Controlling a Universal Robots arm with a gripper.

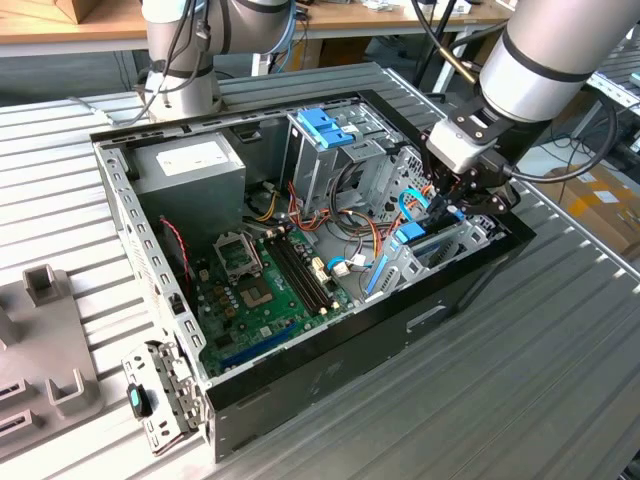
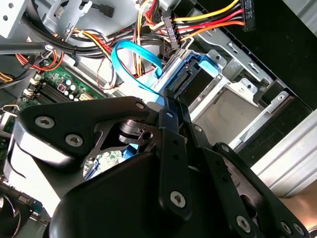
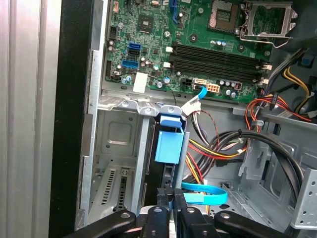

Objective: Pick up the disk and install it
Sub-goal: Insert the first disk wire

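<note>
Fingers [image 2: 173, 130] look pinched nearly shut on the blue cable's plug, at the drive in the bay [image 3: 116, 141]; I judge insertion is in hand, needing it kept square to the slot.

In the second wrist view, the gripper [image 2: 168, 104] covers most of the blue cable's plug [image 2: 194, 83] with its black linkage; only the end just past it peeks out. Whether it truly grips, I can't tell.
</note>
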